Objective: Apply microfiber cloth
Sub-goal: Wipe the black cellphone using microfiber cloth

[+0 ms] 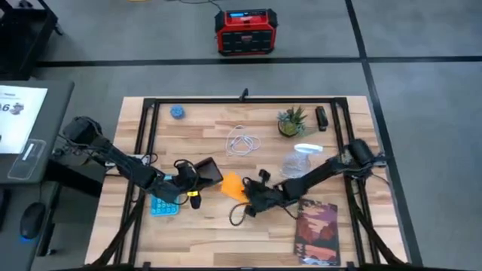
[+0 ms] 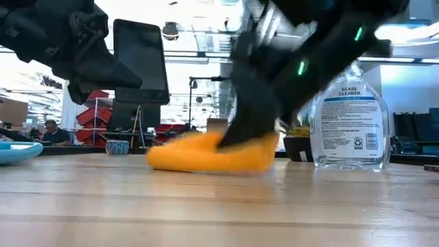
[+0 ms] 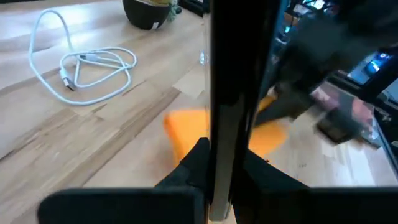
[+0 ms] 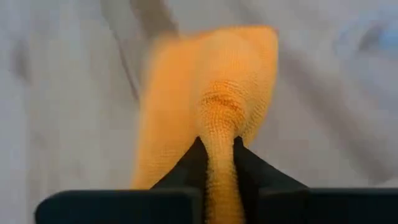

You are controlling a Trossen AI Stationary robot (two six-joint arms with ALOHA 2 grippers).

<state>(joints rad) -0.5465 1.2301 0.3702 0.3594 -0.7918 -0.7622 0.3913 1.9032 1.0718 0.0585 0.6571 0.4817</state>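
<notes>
The black smartphone (image 2: 140, 62) stands upright in the air, clear of the table, with my left gripper (image 1: 197, 179) shut on it. Just right of it, the orange-yellow microfiber cloth (image 1: 234, 186) lies bunched on the wooden table (image 1: 203, 233). My right gripper (image 1: 250, 197) is shut on the cloth's near right part. In the low view the cloth (image 2: 212, 152) rests on the tabletop under the dark right gripper. My left gripper pinches the smartphone's lower end (image 3: 222, 180) between its two fingers, one on each flat face. The phone stands on end, edge-on to the wrist camera, lifted clear of the table. My right gripper pinches a raised, bunched fold of the cloth (image 4: 219, 134) between its two fingertips. The fingers come slanting down from the table's right. The rest of the cloth spreads away from the fingers and lies on the table.
A blue calculator (image 1: 163, 205) lies below the left gripper. A glass-cleaner spray bottle (image 2: 350, 123) stands right of the cloth. A dark reddish book (image 1: 318, 232) lies near right. A coiled white cable (image 1: 242, 141), a small potted plant (image 1: 291, 122) and a blue object (image 1: 177, 112) sit farther back.
</notes>
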